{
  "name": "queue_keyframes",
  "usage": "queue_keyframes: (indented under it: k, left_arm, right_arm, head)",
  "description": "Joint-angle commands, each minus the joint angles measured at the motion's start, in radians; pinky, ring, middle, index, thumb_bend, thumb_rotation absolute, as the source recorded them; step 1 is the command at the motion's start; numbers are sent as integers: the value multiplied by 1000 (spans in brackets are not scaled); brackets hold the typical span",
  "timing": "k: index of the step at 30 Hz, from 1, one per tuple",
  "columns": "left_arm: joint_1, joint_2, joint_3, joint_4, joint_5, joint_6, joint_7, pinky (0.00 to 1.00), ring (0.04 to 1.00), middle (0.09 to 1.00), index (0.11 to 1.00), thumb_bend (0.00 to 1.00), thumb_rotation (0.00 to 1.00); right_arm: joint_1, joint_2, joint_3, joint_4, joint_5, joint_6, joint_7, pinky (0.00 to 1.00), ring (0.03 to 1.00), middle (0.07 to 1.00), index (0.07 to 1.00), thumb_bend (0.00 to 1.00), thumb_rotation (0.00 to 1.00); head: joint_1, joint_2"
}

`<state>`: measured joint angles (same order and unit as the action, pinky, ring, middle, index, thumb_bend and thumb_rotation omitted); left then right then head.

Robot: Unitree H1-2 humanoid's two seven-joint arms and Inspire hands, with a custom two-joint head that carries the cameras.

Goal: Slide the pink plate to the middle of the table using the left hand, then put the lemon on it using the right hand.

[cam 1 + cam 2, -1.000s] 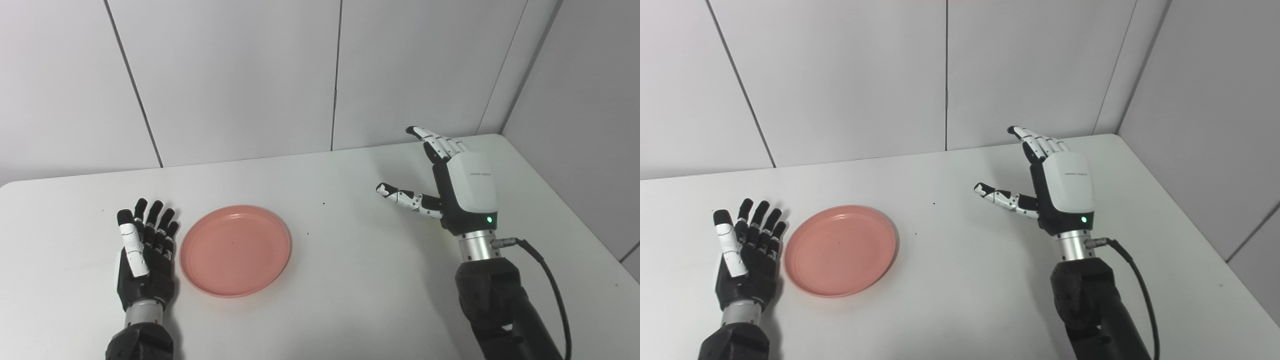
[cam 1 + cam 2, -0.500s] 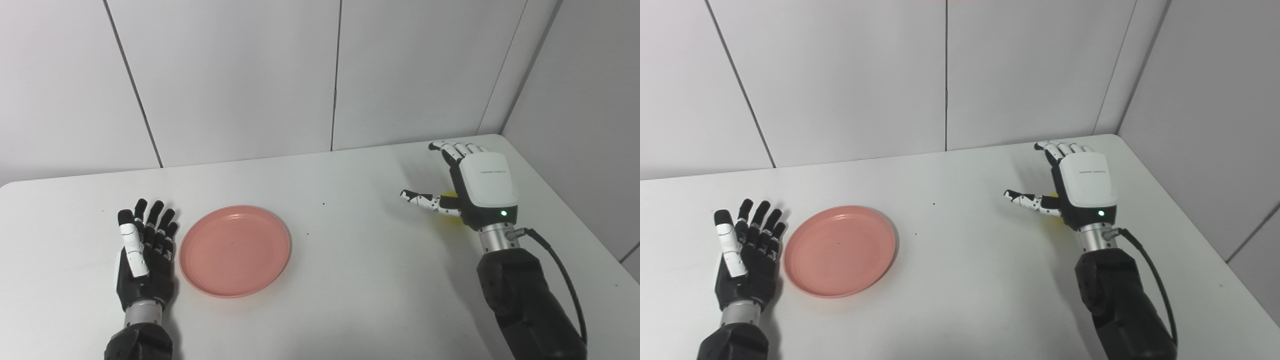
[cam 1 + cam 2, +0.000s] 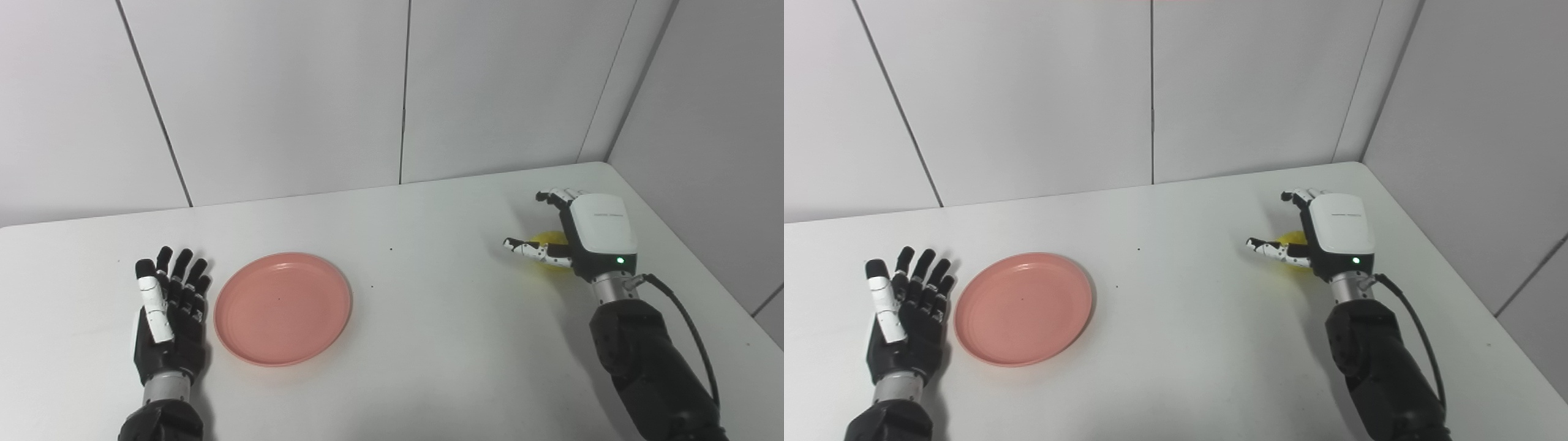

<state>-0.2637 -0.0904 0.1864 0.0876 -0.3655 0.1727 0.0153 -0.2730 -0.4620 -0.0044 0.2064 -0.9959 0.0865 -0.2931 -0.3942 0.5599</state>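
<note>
The pink plate (image 3: 283, 308) lies empty on the left part of the white table (image 3: 441, 343). Just left of its rim, my left hand (image 3: 165, 312) rests open, palm up, fingers spread, not touching the plate. Far right, the yellow lemon (image 3: 547, 239) sits on the table, mostly hidden behind my right hand (image 3: 591, 236). That hand is cupped round it: the fingers (image 3: 554, 196) curl over its far side and the thumb (image 3: 525, 248) reaches along its near side. The hand is part closed, with no firm grip seen. The right eye view shows the lemon (image 3: 1291, 238) the same way.
Grey wall panels stand behind the table and along its right side, meeting in a corner at the back right. The table's right edge (image 3: 680, 245) runs close to my right arm, whose cable (image 3: 686, 318) loops off the wrist.
My right hand has moved right and down from above the table to the lemon, its fingers curling round it. Left hand and plate stay put; the view has shifted slightly.
</note>
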Motion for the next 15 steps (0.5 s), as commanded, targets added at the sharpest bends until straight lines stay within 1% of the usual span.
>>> queue_keyframes:
  k: [1, 4, 12, 14, 15]
  left_arm:
    - [17, -2, -2, 9, 1, 30, 9, 990, 921, 951, 958, 953, 831]
    - [18, -3, -3, 10, 1, 29, 9, 984, 922, 950, 952, 956, 830]
    - [22, -7, -2, 3, -2, 31, 13, 989, 922, 953, 951, 953, 823]
    - [22, -7, -2, 3, -2, 30, 11, 991, 924, 955, 956, 957, 825]
    - [23, -7, -2, 3, -4, 30, 10, 992, 923, 954, 958, 962, 820]
  right_arm:
    - [-47, -33, 3, 0, 1, 27, -31, 605, 641, 671, 662, 832, 804]
    - [-51, -38, 14, 20, 6, 35, -17, 615, 641, 674, 665, 845, 822]
    - [-59, -42, 29, 51, 33, 75, 16, 617, 649, 675, 671, 854, 818]
    - [-59, -45, 35, 49, 37, 86, 27, 580, 633, 672, 673, 855, 828]
    - [-59, -46, 38, 49, 38, 90, 29, 546, 603, 653, 673, 853, 823]
  head:
    - [0, 0]
    - [2, -1]
    - [4, 2]
    - [5, 2]
    - [5, 2]
